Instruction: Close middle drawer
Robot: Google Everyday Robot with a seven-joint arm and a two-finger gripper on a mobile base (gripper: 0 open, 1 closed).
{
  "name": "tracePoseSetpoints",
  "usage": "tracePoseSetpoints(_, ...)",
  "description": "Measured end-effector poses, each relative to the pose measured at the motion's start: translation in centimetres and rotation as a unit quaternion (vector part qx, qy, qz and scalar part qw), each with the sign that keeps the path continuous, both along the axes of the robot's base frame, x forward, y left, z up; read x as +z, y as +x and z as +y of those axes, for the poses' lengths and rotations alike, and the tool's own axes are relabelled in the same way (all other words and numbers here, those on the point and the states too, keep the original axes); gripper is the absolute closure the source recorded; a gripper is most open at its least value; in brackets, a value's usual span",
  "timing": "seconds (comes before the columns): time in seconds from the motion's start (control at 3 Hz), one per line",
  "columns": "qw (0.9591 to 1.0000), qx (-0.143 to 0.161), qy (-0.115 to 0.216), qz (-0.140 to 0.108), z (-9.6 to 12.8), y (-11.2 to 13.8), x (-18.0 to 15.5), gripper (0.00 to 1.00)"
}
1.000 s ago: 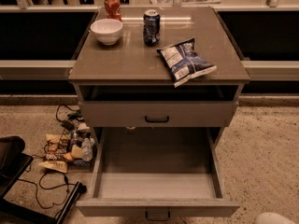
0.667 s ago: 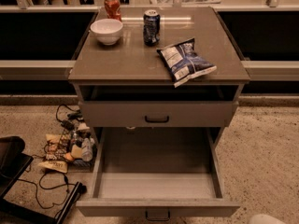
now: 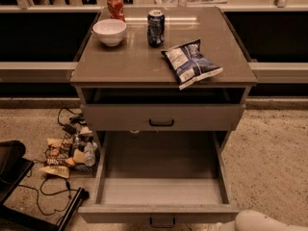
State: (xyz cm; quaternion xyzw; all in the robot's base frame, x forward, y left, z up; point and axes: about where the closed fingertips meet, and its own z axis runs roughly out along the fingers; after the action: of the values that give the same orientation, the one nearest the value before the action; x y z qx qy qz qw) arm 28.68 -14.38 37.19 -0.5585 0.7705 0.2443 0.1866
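- One pale rounded part of the robot's gripper (image 3: 269,221) shows at the cabinet's (image 3: 144,66) front right foot, cut off by the bottom edge; whether the claw is released or clenched cannot be told.
- The middle drawer (image 3: 161,191) stands pulled far out of the cabinet front, with its inside bare.
- Its dark bar handle (image 3: 162,222) shows whole just above the bottom edge.
- Anything below the middle drawer is hidden under it.
- The top drawer (image 3: 161,117) sits slightly out from the cabinet, with a dark gap above its front whose inside cannot be made out.
- On the cabinet top stand a white bowl (image 3: 109,31), a red can (image 3: 115,7) behind it, a dark can (image 3: 155,28) and a chip bag (image 3: 190,63) lying flat toward the right.
- Left of the cabinet, a heap of packets and cables (image 3: 70,153) lies on the floor; its items are hard to tell apart.
- A black object (image 3: 12,165) further left of the cabinet is cut off by the edge.
- Compared with a moment before, the gripper part reaches further left toward the middle drawer's front; the drawer itself lies as it did.
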Motion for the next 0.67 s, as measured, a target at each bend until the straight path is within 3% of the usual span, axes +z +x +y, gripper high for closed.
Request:
tracePoseSetpoints(0.33, 0.9998, 0.016, 0.010, -0.009, 3.09, 4.36, -1.58, 1.00)
tracePoseSetpoints(0.67, 0.9998, 0.016, 0.010, -0.009, 3.09, 4.38, -1.58, 1.00)
